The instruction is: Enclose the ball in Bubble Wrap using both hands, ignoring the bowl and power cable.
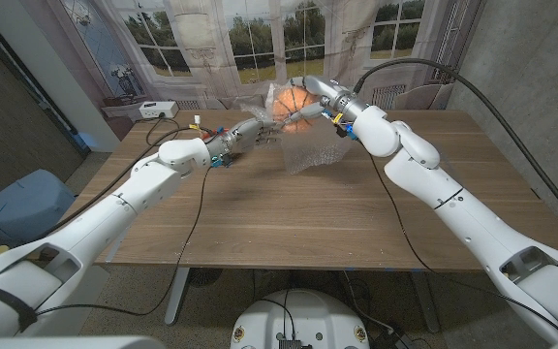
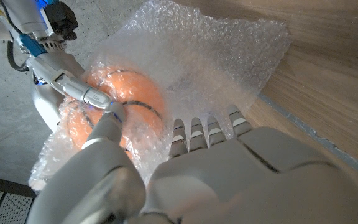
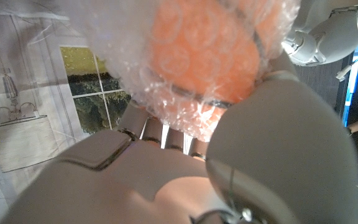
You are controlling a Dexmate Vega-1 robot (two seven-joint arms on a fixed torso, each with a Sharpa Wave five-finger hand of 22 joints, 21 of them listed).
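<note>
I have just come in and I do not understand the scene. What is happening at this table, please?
A two-armed robot is wrapping an orange ball in bubble wrap. Both hands hold the bundle up above the far side of the wooden table: the right hand grips the ball through the plastic, and the left hand touches the wrap from the other side. The wrap already covers much of the ball, but a loose part hangs down toward the table.

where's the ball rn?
Head view: the ball is held up over the table's far middle, inside bubble wrap, between the left robot hand and right robot hand.
</note>
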